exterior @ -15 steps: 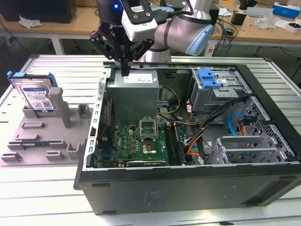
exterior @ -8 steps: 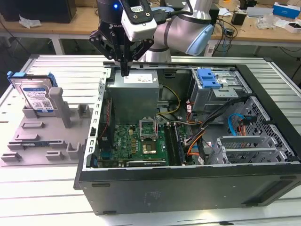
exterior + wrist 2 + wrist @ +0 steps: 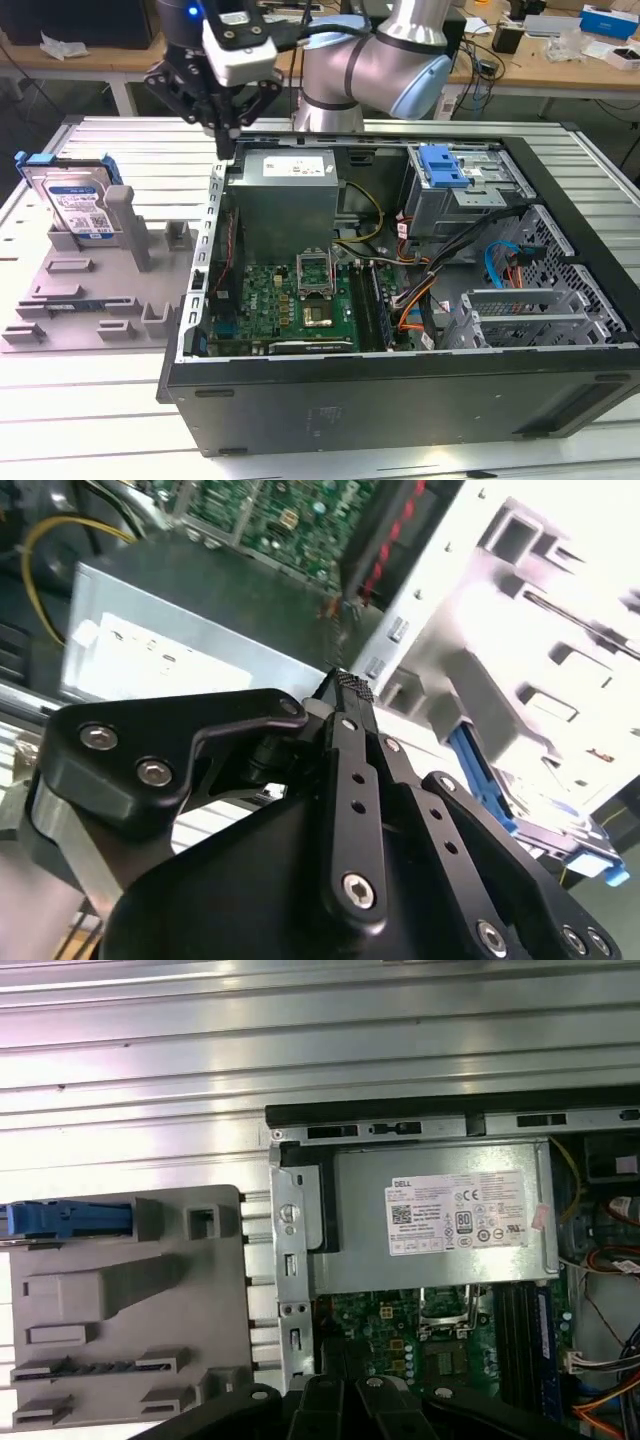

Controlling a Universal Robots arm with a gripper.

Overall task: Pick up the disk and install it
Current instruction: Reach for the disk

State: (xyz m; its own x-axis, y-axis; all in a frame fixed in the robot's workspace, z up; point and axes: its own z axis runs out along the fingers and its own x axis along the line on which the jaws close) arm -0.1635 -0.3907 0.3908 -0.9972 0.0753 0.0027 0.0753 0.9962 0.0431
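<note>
The disk (image 3: 76,203), a silver drive with a white-and-blue label in a bright blue bracket, stands on edge in a grey holder (image 3: 95,285) on the exterior view's left, beside the open computer case (image 3: 400,300). Its blue bracket edge (image 3: 66,1219) also appears in the first wrist view, and part of the bracket (image 3: 487,782) in the second. My gripper (image 3: 228,148) hangs above the case's left wall, near the power supply (image 3: 290,190), well to the right of the disk. Its fingers (image 3: 350,687) are shut together on nothing.
Inside the case lie a green motherboard (image 3: 300,300), orange and black cables (image 3: 420,290), a drive cage with a blue latch (image 3: 443,166) and a silver bay (image 3: 520,320) at the right. The case and holder rest on a ribbed metal table (image 3: 130,150). Cluttered desks stand behind.
</note>
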